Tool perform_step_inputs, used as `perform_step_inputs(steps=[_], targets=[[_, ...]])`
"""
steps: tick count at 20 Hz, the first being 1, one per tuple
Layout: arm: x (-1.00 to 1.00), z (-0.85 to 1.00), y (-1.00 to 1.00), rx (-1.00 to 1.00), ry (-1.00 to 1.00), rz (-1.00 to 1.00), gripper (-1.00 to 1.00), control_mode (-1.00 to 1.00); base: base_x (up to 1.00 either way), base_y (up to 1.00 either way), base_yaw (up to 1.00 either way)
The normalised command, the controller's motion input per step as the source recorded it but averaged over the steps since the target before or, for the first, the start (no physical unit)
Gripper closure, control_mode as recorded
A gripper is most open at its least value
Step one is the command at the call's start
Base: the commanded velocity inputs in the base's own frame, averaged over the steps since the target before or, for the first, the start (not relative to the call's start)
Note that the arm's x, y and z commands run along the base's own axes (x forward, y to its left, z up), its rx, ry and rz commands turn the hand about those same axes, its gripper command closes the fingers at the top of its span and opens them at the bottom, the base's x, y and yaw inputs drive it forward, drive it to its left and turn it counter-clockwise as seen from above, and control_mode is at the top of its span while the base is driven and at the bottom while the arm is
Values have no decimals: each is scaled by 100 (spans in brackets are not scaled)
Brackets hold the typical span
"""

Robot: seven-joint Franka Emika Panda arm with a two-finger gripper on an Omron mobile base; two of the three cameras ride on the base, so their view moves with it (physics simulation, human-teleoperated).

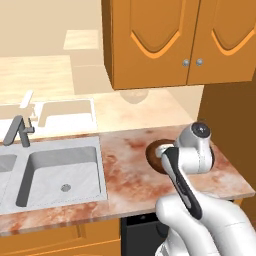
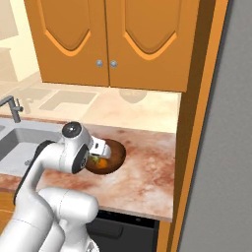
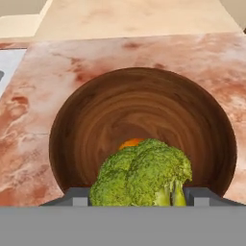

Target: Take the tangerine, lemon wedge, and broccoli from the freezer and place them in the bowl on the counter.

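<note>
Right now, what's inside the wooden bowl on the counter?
The bowl holds a tangerine, mostly covered by the broccoli that sits between the hand's fingers above it. Whether the lemon wedge lies underneath cannot be told.

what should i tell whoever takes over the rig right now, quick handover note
Gripper: shut on the broccoli, held over the bowl.
Bowl sits on the counter, right of the sink.
Tangerine already in the bowl, partly hidden behind the broccoli.
Lemon wedge: cannot confirm from these pictures.
Left: release the broccoli into the bowl, then check for the wedge.
</note>
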Motion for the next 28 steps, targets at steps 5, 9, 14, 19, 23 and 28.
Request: perform_step_inputs(steps=[5,9,14,19,23,28], targets=[[48,-29,7,0,2,0,100,-100,0,0,0],[15,-20,23,0,0,0,100,-100,0,0,0],[12,-41,20,0,0,0,100,-100,0,0,0],[29,-49,4,0,0,0,100,-100,0,0,0],[21,-36,2,0,0,0,-100,-100,0,0,0],[18,-26,0,0,0,0,-100,-100,0,0,0]])
